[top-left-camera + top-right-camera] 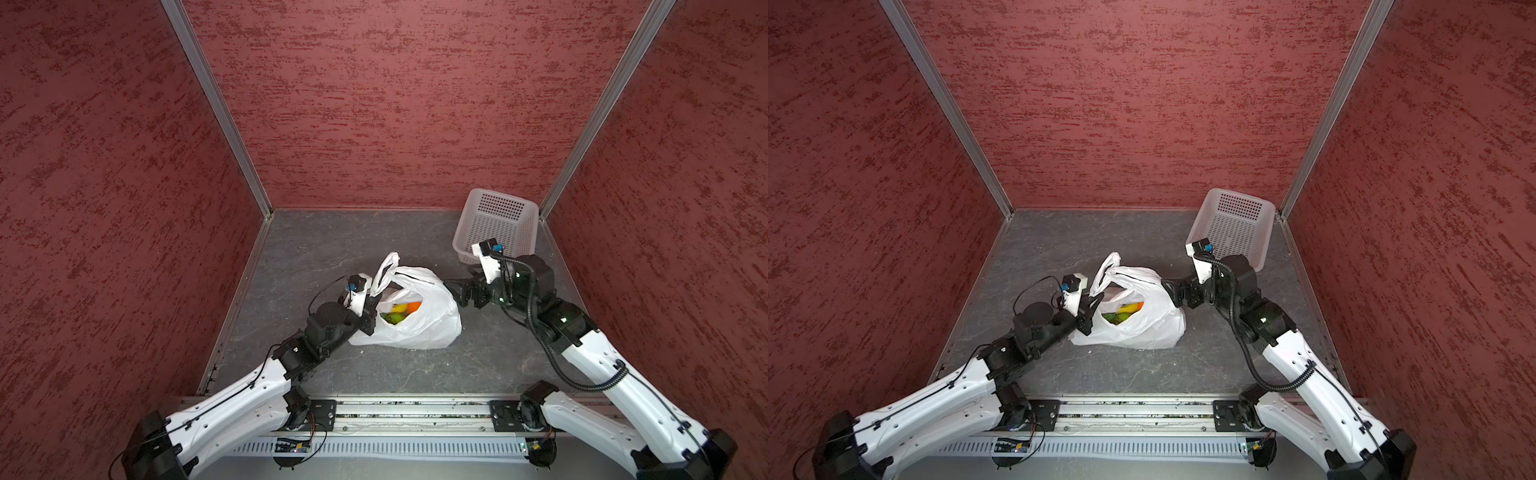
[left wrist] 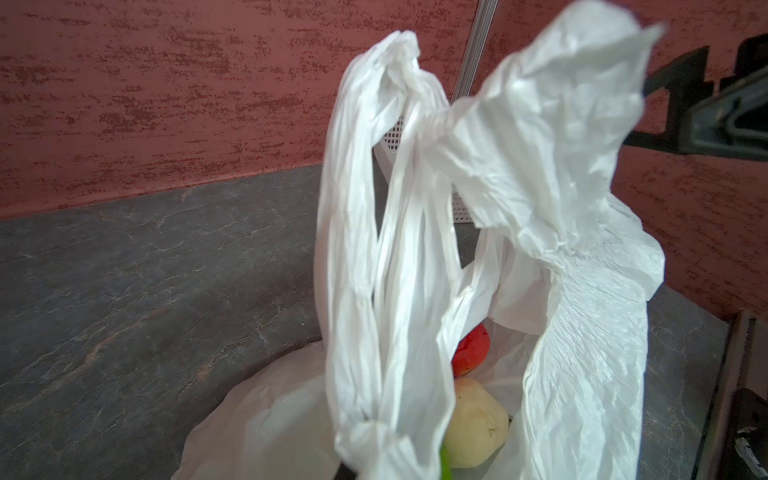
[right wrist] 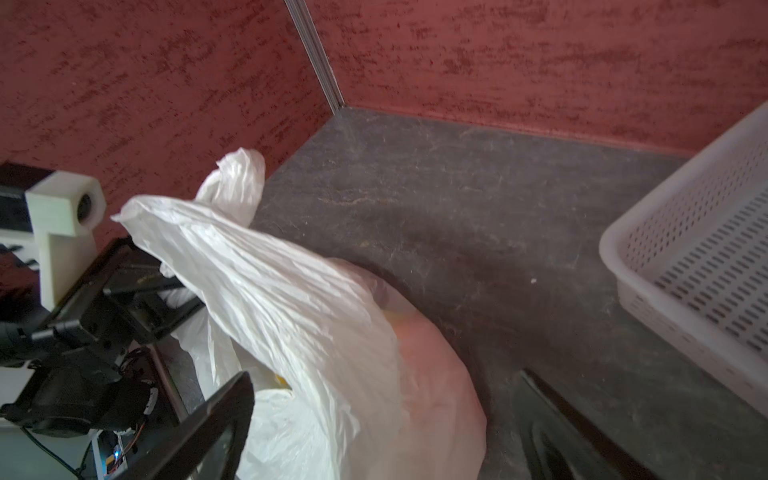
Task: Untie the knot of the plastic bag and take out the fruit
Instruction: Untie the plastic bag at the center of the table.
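The thin, crinkly white translucent plastic bag (image 1: 434,324) is seen near the middle of the dark grey stone-patterned floor (image 1: 332,249) in both top views, with its mouth gaping upward. Inside it the small toy fruit (image 1: 402,311) is exposed: a yellow piece, an orange piece at its 3 o'clock and a green piece at its 7 o'clock. In the left wrist view a red fruit (image 2: 471,349) and a pale yellow-green fruit (image 2: 478,424) are shown just beside each other inside the bag.

The bag's loop handles (image 1: 386,268) are raised upright at the bag's 11 o'clock edge. In the left wrist view they are seen meeting near their tops, and whether they are tied there cannot be told.

The left gripper (image 1: 373,305) is placed at the bag's 9 o'clock. Its jaws are closed tight, and the bag's plastic is pinched at the foot of one handle.

The right gripper (image 1: 453,293) is placed at the bag's 3 o'clock with its jaws spread wide. In the right wrist view the bag's side is seen between the fingers (image 3: 216,415), and whether it is touched by them cannot be told.

A white perforated plastic basket (image 1: 498,228) is set in the far corner, at the bag's 1 o'clock and well apart from it.
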`<move>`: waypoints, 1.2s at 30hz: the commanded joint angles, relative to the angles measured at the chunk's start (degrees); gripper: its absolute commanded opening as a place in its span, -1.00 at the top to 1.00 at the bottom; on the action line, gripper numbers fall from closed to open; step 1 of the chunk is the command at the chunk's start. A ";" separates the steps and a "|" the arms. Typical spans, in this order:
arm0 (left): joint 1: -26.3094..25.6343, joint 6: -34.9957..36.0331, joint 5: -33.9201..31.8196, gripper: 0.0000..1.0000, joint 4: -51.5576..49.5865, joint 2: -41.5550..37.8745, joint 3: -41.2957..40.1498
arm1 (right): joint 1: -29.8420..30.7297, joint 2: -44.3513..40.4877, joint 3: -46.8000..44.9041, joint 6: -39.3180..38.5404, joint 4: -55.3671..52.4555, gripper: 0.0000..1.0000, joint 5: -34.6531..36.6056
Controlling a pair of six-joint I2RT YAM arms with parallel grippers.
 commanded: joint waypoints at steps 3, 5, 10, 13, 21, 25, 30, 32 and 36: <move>-2.78 1.49 -1.98 1.00 2.50 -8.33 -4.38 | 0.22 8.46 9.93 -5.54 -4.38 -0.97 -1.49; -3.62 1.40 -2.46 1.00 2.26 -10.75 -5.69 | 0.27 13.68 14.17 -7.17 -5.91 -0.97 -2.73; -4.81 1.43 -4.96 1.00 2.24 -14.32 -7.63 | 1.11 23.27 19.76 -10.92 -9.24 -0.97 -8.73; -5.18 1.08 -6.04 1.00 2.52 -15.49 -8.50 | 3.07 24.75 20.10 -12.83 -12.28 -0.97 -12.00; -5.38 0.57 -9.64 1.00 3.66 -17.38 -9.85 | 10.85 19.20 8.81 -9.76 -14.29 -0.97 -10.12; -5.42 0.77 -10.12 1.00 3.94 -18.09 -9.68 | 15.71 17.65 2.28 -4.97 -11.78 -0.97 0.27; -5.38 0.74 -8.60 1.00 2.69 -18.59 -9.25 | 17.16 18.28 0.76 -1.92 -8.65 -0.97 10.44; -5.42 0.85 -6.92 1.00 1.72 -18.71 -9.04 | 17.34 16.44 1.12 -2.18 -4.39 -0.97 7.87; -5.50 0.98 -4.60 1.00 -0.29 -18.87 -8.54 | 17.91 18.06 5.55 -5.27 -3.35 -0.97 5.53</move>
